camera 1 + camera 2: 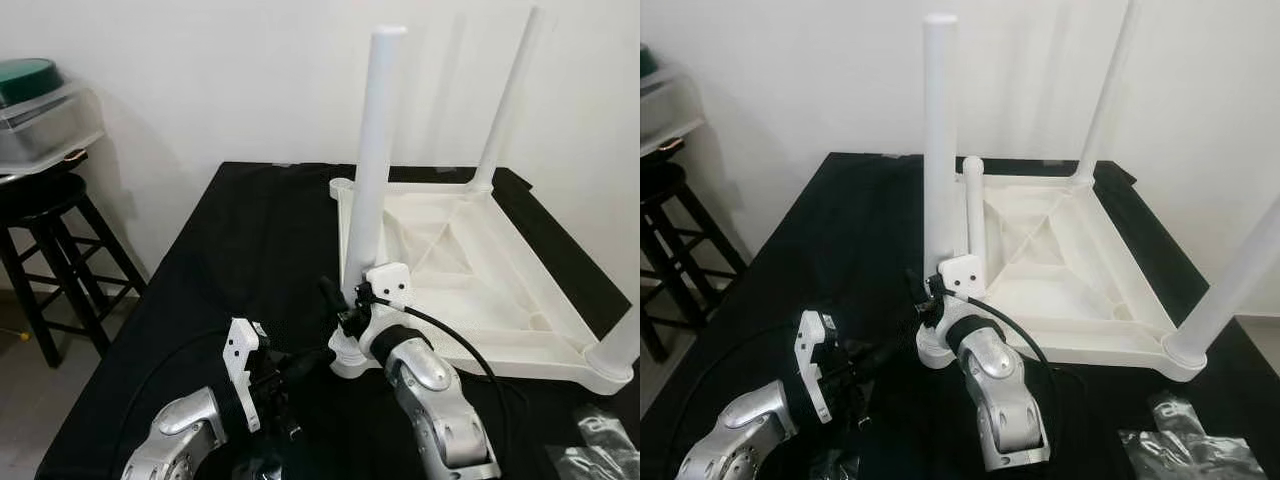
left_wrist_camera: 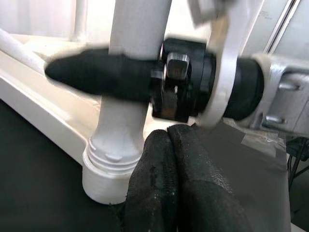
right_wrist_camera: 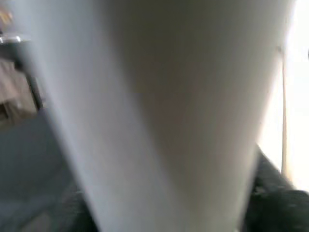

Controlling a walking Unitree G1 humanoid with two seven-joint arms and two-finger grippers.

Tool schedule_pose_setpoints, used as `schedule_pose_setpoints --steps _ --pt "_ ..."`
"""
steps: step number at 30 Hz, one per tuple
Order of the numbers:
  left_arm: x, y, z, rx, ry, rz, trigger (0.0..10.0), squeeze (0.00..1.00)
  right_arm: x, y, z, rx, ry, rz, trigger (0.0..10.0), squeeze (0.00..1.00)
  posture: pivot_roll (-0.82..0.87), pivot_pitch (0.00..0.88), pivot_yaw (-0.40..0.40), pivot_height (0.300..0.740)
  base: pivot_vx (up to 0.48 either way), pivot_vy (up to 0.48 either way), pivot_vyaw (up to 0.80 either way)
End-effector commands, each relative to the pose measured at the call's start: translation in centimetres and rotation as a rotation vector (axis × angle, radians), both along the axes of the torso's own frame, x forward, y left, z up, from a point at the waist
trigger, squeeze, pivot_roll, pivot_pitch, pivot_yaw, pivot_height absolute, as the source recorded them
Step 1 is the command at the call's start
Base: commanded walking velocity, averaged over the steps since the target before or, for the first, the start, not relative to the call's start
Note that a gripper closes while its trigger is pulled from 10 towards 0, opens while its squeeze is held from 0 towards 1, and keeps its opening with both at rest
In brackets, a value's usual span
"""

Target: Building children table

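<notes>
A blurred white leg [image 3: 159,111] is blocking the right wrist view. The right gripper [image 1: 345,305] is hiding the leg's base, its fingers' spread undeterminable.

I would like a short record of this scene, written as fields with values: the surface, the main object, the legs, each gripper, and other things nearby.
surface: black table
main object: white children table top, lying upside down
legs: three stand at corners; the near leg sits in its corner socket
right gripper: fingers around the near leg, low down
left gripper: fingers shut, beside the socket
nearby: black stool by the wall; clear plastic bags on the black table
</notes>
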State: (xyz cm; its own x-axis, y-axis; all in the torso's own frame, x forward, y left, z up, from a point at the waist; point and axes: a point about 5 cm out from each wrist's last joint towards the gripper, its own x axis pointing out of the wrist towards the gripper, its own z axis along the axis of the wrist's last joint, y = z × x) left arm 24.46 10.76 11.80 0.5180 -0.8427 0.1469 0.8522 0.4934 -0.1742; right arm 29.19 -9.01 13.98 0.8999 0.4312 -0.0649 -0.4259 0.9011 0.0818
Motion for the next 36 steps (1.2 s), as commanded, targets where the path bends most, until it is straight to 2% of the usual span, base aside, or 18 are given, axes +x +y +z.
schedule_pose_setpoints --steps 1,2,3,4,5,6,7,8,9,10,12,14,16,17,19,20,30,36 --pt "-0.1 0.2 0.0 0.003 -0.003 0.003 10.0 0.0 -0.1 0.1 0.0 0.041 0.014 0.027 10.0 1.0 -0.06 0.0 -0.008 0.74 0.0 0.0 0.0" --pt "-0.1 0.2 0.0 0.003 -0.003 0.003 10.0 0.0 -0.1 0.1 0.0 0.041 0.014 0.027 10.0 1.0 -0.06 0.0 -0.008 0.74 0.0 0.0 0.0" --pt "-0.1 0.1 0.0 0.004 -0.002 0.001 10.0 0.0 0.3 0.4 1.4 0.07 -0.031 0.19 10.0 1.0 -0.05 0.0 -0.007 0.74 0.0 0.0 0.0" --pt "-0.1 0.1 0.0 0.004 -0.002 0.0 10.0 0.0 0.7 0.3 2.2 0.058 -0.061 0.295 10.0 1.0 -0.05 0.0 -0.007 0.74 0.0 0.0 0.0" --pt "-0.1 0.1 0.0 0.004 -0.002 0.0 10.0 0.0 0.7 0.3 2.2 0.058 -0.061 0.295 10.0 1.0 -0.05 0.0 -0.007 0.74 0.0 0.0 0.0" --pt "0.0 0.0 0.0 0.004 -0.002 0.0 10.0 0.0 0.9 0.2 2.7 0.046 -0.077 0.358 10.0 1.0 -0.05 0.0 -0.007 0.74 0.0 0.0 0.0" --pt "0.0 0.0 0.0 0.004 -0.002 -0.001 10.0 0.0 0.9 0.0 3.3 0.012 -0.106 0.457 10.0 0.19 -0.05 0.0 -0.01 0.74 0.0 0.0 0.0" --pt "0.0 0.0 0.0 0.004 -0.002 -0.001 10.0 0.0 0.9 0.0 3.3 0.012 -0.106 0.457 10.0 0.19 -0.05 0.0 -0.01 0.74 0.0 0.0 0.0" --pt "0.0 0.0 0.0 0.004 -0.002 -0.001 10.0 0.0 0.9 -0.3 3.4 -0.042 -0.11 0.577 10.0 0.0 -0.05 0.0 -0.01 0.74 0.0 0.0 0.0" --pt "0.1 0.0 0.0 0.004 -0.003 -0.002 10.0 0.0 0.8 -0.9 3.0 -0.184 -0.113 0.747 10.0 0.0 -0.05 0.0 -0.012 0.74 0.0 0.0 0.0" --pt "0.1 -0.1 0.0 0.005 -0.003 -0.002 10.0 0.0 1.2 -1.1 2.9 -0.221 -0.101 0.779 10.0 0.0 -0.04 0.0 -0.013 0.74 0.0 0.0 0.0" --pt "0.1 -0.1 -0.1 0.006 -0.004 -0.001 10.0 0.0 1.6 -1.3 3.2 -0.209 -0.09 0.798 10.0 0.0 -0.04 0.0 -0.013 0.74 0.0 0.0 0.0" --pt "0.2 -0.1 -0.1 0.008 -0.003 -0.001 10.0 0.0 3.0 -1.8 4.0 -0.151 -0.071 0.825 10.0 0.0 -0.04 0.0 -0.009 0.74 0.0 0.0 0.0" --pt "0.4 -0.1 -0.1 0.01 -0.002 -0.001 10.0 0.0 4.1 -2.4 4.4 -0.105 -0.05 0.841 9.2 0.0 -0.04 0.0 -0.009 0.74 0.0 0.0 0.0" --pt "0.4 -0.1 -0.1 0.011 -0.002 -0.002 10.0 0.0 4.4 -2.6 4.4 -0.091 -0.04 0.845 9.2 0.0 -0.04 0.0 -0.009 0.74 0.0 0.0 0.0" --pt "0.5 -0.2 -0.1 0.011 -0.001 -0.003 10.0 0.0 4.6 -2.9 4.5 -0.07 -0.031 0.85 0.0 0.0 -0.04 0.0 -0.007 0.74 0.0 0.0 0.0" --pt "0.5 -0.1 -0.1 0.011 -0.001 -0.003 10.0 0.0 5.1 -4.1 3.9 -0.056 -0.006 0.873 0.0 0.0 -0.04 0.0 -0.005 0.74 0.0 0.0 0.0" --pt "0.4 -0.2 -0.1 0.008 -0.001 -0.002 10.0 0.0 4.4 -4.9 3.2 -0.059 -0.045 0.784 0.0 0.0 -0.04 0.0 -0.001 0.74 0.0 0.0 0.0"
